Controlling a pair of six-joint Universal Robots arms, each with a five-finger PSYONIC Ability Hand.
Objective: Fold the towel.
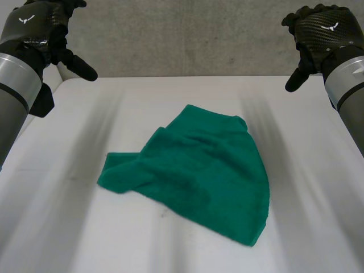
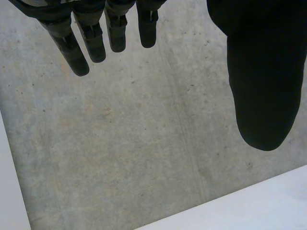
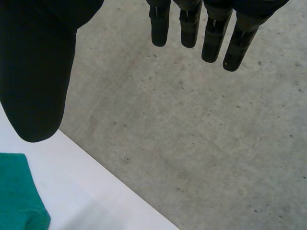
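Towel [image 1: 193,170] — green, rumpled, one side doubled over — lies at the middle of the white table [image 1: 68,227], well apart from both hands. Left hand [image 1: 42,28] and right hand [image 1: 321,31] hover over the far edge, fingers straight, holding nothing. Risk: I pinch a bunched layer, not a true corner, and the fold skews. Only bare tabletop lies between.

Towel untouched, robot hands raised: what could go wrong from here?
1. The towel lies crumpled, one side folded over itself, so a grab may catch two layers.
2. The left robot hand and right robot hand hover open near the table's far corners, away from the towel; uneven reaches could skew the fold.
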